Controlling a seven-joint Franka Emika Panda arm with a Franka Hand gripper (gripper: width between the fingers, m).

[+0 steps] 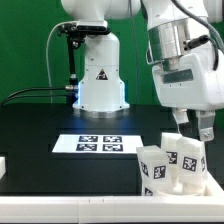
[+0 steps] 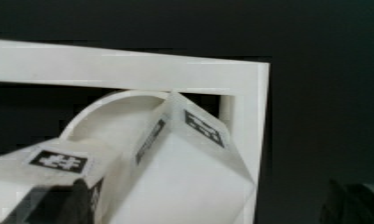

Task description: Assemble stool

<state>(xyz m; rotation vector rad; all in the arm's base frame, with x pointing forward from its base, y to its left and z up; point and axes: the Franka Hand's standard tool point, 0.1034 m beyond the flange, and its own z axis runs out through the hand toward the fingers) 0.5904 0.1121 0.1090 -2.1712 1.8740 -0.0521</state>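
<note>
A cluster of short chunky white stool legs with black-and-white tags stands at the table's front, on the exterior view's right. My gripper hangs just above them, fingers pointing down and apart. In the wrist view one tagged leg fills the space between my dark fingers. A dark gap shows between the leg and the other finger. My gripper looks open, with nothing clamped. The round seat is in view, under the legs.
The marker board lies mid-table in front of the robot base. A white rail runs behind the leg in the wrist view. A white edge borders the table front. A small white object sits at the far left.
</note>
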